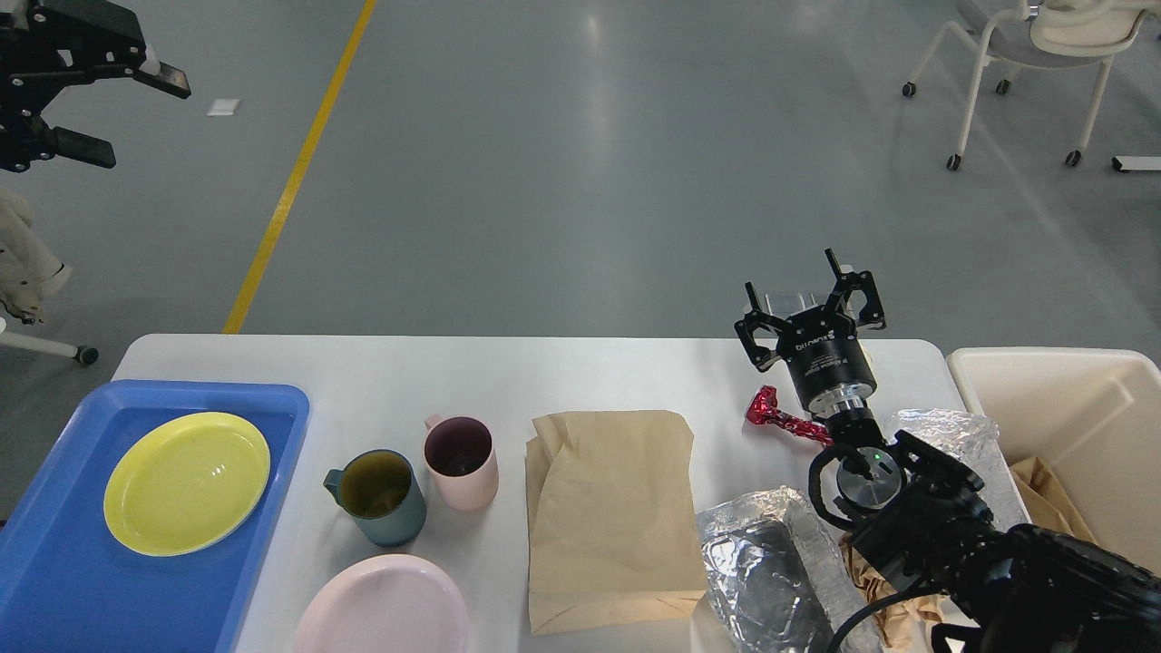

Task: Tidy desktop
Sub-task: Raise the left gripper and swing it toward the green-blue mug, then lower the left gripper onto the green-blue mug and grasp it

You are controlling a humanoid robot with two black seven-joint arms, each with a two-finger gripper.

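Two grippers up, neither holding anything. Left gripper (136, 113) high at the top-left corner, well clear of the desktop (580, 372) — fingers spread wide. Right gripper (810, 313) over the desktop's far right edge, fingers parted, a red wrapper (782, 414) just beside its wrist. Desktop fills the lower view: blue tray (54, 562) at left with a yellow plate (186, 482) in it, teal mug (381, 498) and pink mug (462, 461) side by side, pink plate (383, 606), paper bag (612, 517), foil (771, 567) — cream bin (1070, 426) at right.

Desktop (562, 372) far strip bare; mugs (461, 461), paper bag (612, 512) crowd middle.
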